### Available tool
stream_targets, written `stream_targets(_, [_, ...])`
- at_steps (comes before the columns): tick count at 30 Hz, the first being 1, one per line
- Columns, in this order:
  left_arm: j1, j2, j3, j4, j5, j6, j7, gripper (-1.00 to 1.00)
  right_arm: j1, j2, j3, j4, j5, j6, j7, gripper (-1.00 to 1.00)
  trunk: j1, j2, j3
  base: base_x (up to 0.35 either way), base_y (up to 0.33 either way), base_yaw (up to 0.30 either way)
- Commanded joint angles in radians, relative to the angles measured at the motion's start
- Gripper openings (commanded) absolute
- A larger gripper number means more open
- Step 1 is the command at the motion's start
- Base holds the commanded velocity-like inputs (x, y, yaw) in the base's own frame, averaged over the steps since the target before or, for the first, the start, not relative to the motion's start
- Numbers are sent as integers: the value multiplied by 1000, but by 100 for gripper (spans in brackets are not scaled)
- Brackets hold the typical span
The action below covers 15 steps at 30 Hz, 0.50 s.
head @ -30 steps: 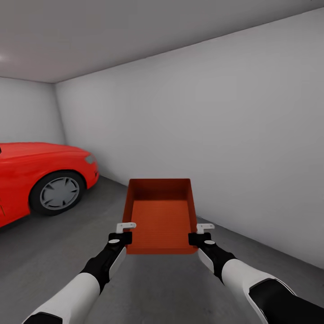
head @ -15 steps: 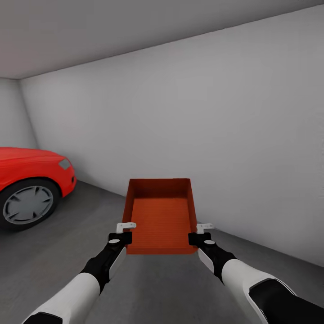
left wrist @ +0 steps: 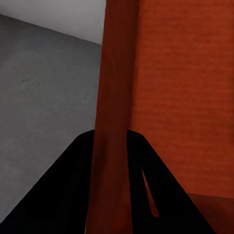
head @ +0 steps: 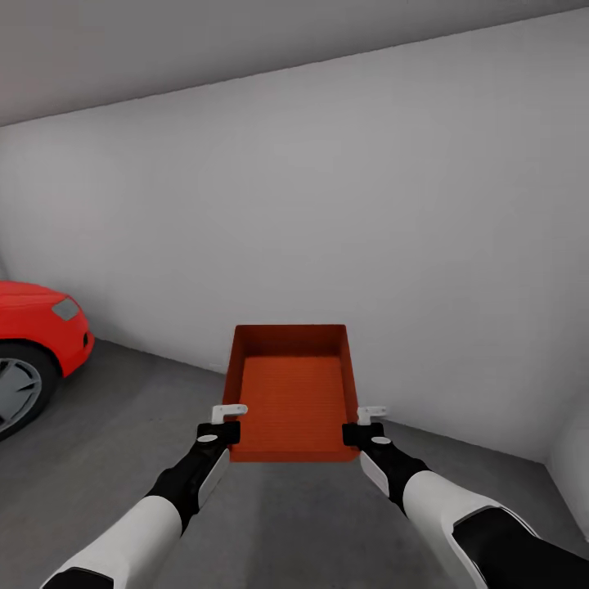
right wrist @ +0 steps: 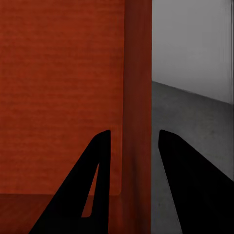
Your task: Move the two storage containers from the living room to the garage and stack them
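One red-orange storage container [head: 291, 393] is held in the air above the grey concrete floor [head: 123, 425] of the garage, in front of a plain grey-white wall [head: 368, 229]. It is carried level, with its open top upward and its inside bare. Its left side wall is clamped by the left end effector [head: 228, 424], and in the left wrist view the wall [left wrist: 114, 122] is seen pinched between the two dark fingers [left wrist: 73, 195]. Its right side wall is not clamped by the right end effector [head: 361, 425], with the wall [right wrist: 136, 122] seen between the open fingers [right wrist: 190, 185]. The front of a red car [head: 37, 343] is seen at the far left, standing on the floor beside the wall.
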Motion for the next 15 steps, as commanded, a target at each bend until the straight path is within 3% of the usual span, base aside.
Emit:
stream_targets(1, [-1, 8, 17, -6, -20, 8, 65, -100, 0, -10, -16, 17, -14, -4, -7, -100, 1, -1, 0, 161, 95, -246])
stream_targets(15, [-1, 8, 17, -6, -20, 8, 64, -100, 0, -11, -16, 17, -14, -4, -7, -100, 1, -1, 0, 230, 195, -246])
